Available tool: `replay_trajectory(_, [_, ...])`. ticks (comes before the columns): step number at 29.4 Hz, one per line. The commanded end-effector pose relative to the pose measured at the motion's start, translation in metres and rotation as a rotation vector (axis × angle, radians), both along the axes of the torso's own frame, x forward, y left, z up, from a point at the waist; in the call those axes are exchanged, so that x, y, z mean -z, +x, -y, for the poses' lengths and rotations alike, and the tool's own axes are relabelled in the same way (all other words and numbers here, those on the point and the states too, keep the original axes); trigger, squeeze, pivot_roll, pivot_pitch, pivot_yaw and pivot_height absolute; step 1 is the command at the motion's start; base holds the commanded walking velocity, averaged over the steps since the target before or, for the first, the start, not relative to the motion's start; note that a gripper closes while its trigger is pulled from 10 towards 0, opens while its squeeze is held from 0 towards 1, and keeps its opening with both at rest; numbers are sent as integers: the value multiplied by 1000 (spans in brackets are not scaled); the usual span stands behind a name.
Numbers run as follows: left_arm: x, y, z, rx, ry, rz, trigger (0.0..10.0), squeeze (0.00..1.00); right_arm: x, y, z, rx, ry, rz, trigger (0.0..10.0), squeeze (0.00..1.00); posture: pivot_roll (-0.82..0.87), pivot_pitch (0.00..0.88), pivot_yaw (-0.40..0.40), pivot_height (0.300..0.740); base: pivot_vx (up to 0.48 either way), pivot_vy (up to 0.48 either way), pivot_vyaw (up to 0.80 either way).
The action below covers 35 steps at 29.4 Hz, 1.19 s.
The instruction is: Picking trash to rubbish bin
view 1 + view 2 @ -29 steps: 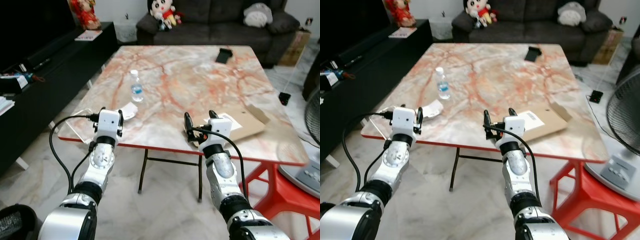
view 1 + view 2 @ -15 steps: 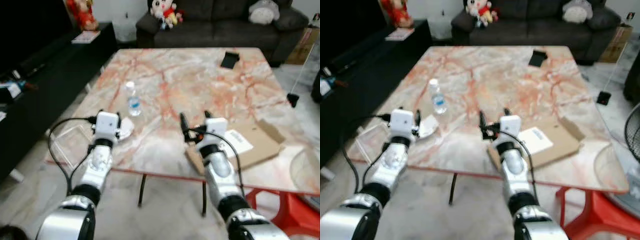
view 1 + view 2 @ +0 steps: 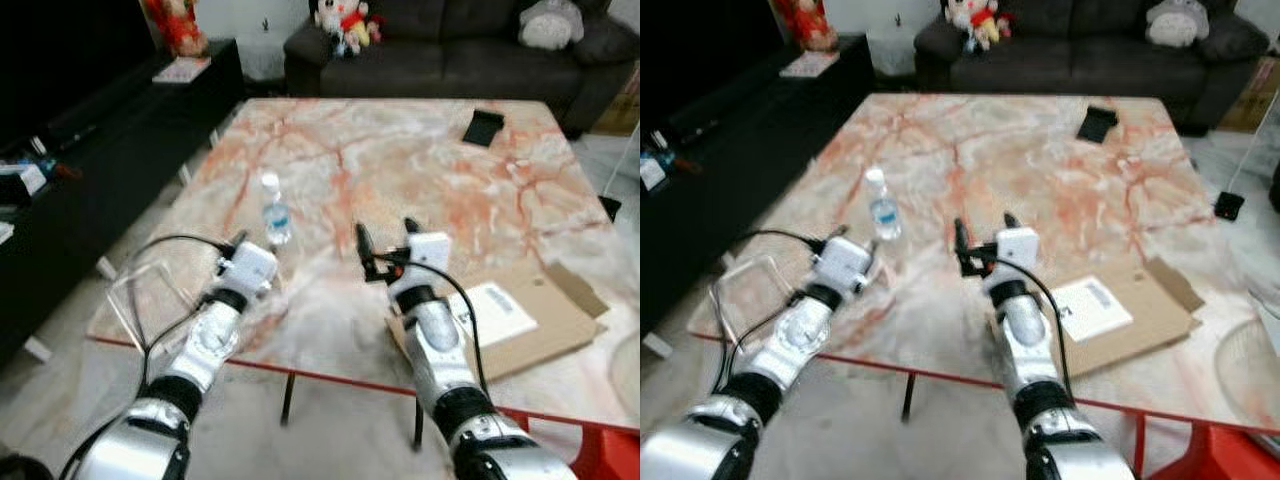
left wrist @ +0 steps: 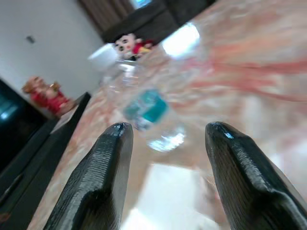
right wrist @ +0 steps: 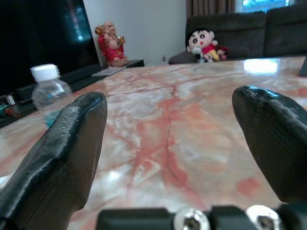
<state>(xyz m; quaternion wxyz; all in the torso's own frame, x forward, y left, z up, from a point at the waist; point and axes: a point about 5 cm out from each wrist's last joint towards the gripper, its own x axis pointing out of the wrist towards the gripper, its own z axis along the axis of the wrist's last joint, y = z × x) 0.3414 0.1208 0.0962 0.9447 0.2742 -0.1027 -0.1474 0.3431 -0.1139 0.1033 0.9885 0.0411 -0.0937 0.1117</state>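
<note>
A small clear water bottle (image 3: 274,212) with a white cap and blue label stands upright on the marble table (image 3: 420,170). My left gripper (image 3: 238,248) is open just short of it. In the left wrist view the bottle (image 4: 144,108) sits beyond the gap between the fingers (image 4: 103,177), and a white piece of paper (image 4: 170,187) lies on the table below them. My right gripper (image 3: 385,238) is open above the table's middle, with nothing between its fingers (image 5: 67,139).
A flattened cardboard box (image 3: 545,315) with a white label lies at the front right. A clear plastic container (image 3: 145,295) sits at the front left corner. A black flat object (image 3: 484,126) lies far right. Dark cabinet (image 3: 90,150) at left, sofa (image 3: 450,50) behind.
The camera has come closer to the table. My left gripper has reached forward over the white paper toward the bottle. The right gripper stays open over the table.
</note>
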Motion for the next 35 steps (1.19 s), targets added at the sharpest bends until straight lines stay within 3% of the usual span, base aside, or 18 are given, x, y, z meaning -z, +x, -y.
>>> replay_trajectory(1, [-5,1,-6,8,51,34,10000,0,-5,2,-9,-21,12,16,10000,0,-57,0,42,740,0,0,0])
replay_trajectory(6, [-1,0,-7,11,154,30,10000,0,-6,2,-9,-20,14,17,10000,0,-56,0,42,740,0,0,0])
replay_trajectory(8, [3,2,-12,-4,252,0,10000,0,-6,2,-9,-22,15,16,10000,0,-56,0,42,740,0,0,0])
replay_trajectory(10, [5,3,-14,-14,293,-11,10000,0,-6,2,-9,-23,16,16,10000,0,-52,0,42,740,0,0,0])
replay_trajectory(13, [6,5,-17,-29,305,-18,10000,0,-6,2,-10,-24,15,15,10000,0,-52,0,42,740,0,0,0])
replay_trajectory(16, [8,9,-20,-65,379,-47,10000,0,-6,2,-9,-21,17,15,10000,0,-54,0,42,740,0,0,0])
replay_trajectory(23, [4,15,-19,-92,403,-52,10000,0,-5,2,-8,-20,17,12,10000,0,-60,0,42,740,0,0,0])
replay_trajectory(25, [1,16,-17,-95,378,-48,10000,0,-5,1,-8,-20,17,12,10000,0,-60,0,43,740,0,0,0])
replay_trajectory(28, [-5,18,-14,-118,166,-65,10000,0,-4,1,-8,-19,18,10,10000,0,-62,0,43,740,0,0,0])
replay_trajectory(29, [-5,18,-14,-118,166,-65,10000,0,-4,1,-8,-19,18,10,10000,0,-62,0,43,740,0,0,0])
replay_trajectory(30, [-7,18,-15,-133,109,-70,10000,0,-4,1,-8,-19,19,10,10000,0,-62,0,44,740,0,0,0])
replay_trajectory(31, [-10,19,-15,-154,14,-67,10000,0,-4,1,-9,-20,19,10,10000,0,-62,0,44,740,0,0,0])
replay_trajectory(32, [-11,19,-15,-158,-13,-64,10000,0,-4,1,-9,-20,19,10,10000,0,-62,0,44,740,0,0,0])
replay_trajectory(35, [-22,19,-13,-166,-226,-25,10000,0,-4,1,-9,-20,19,10,10000,0,-60,0,42,740,0,0,0])
